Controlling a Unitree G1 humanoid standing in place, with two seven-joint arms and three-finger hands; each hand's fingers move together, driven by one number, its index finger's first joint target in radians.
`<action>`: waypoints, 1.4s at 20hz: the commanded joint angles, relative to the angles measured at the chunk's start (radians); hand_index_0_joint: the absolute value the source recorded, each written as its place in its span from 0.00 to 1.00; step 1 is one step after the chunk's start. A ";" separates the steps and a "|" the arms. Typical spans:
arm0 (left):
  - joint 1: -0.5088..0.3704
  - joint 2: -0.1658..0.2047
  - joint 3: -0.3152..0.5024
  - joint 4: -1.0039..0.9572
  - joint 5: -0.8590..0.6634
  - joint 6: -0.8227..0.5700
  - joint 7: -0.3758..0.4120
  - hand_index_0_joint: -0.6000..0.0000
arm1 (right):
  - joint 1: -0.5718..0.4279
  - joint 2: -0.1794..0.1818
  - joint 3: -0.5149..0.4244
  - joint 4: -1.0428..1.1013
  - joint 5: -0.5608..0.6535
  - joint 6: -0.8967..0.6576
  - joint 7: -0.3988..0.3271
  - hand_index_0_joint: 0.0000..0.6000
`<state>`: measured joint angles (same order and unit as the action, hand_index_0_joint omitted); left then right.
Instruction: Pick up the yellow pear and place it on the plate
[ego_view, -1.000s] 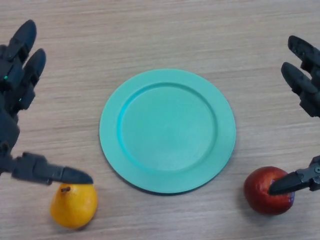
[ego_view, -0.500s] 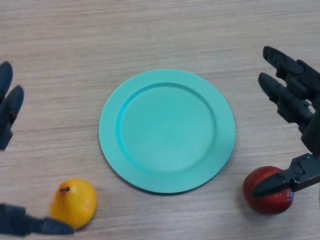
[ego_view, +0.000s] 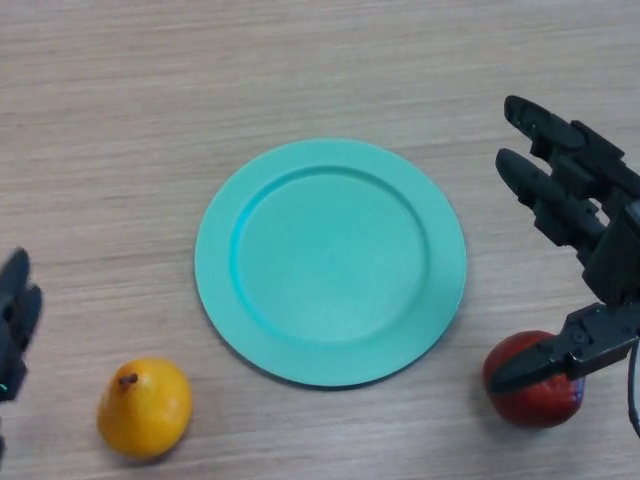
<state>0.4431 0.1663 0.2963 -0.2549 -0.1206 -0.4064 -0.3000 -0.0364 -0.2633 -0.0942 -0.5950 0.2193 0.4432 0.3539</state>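
Observation:
The yellow pear (ego_view: 145, 407) lies on the wooden table at the lower left, free of either hand, its brown stem pointing up. The teal plate (ego_view: 330, 160) sits in the middle with nothing on it. Only the fingertips of my left hand (ego_view: 14, 320) show at the left edge, a short way left of the pear and above it. My right hand (ego_view: 590, 230) is open on the right, fingers stretched toward the plate's rim and thumb resting over a red apple (ego_view: 530, 385).
The red apple lies at the lower right, just off the plate's edge and under my right thumb. Bare wooden tabletop stretches across the top of the view and between the pear and the plate.
My left hand has pulled back down and left, away from the pear, until mostly out of view. My right hand has shifted left toward the plate. Pear, plate and apple stay put.

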 joint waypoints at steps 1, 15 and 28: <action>0.007 0.024 0.046 0.023 0.030 -0.176 0.063 1.00 | -0.025 -0.023 -0.046 -0.049 0.073 -0.082 -0.007 0.00; -0.194 0.045 -0.044 0.465 0.145 -0.337 0.202 1.00 | -0.028 -0.038 -0.085 -0.040 0.075 -0.108 -0.008 0.00; -0.321 0.085 -0.210 0.602 0.246 -0.321 0.269 0.00 | -0.035 -0.052 -0.115 -0.023 0.052 -0.133 0.002 0.00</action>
<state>0.1250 0.2227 0.1010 0.3777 0.0876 -0.6469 -0.0044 -0.0431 -0.2824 -0.1376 -0.5685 0.2375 0.4606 0.3544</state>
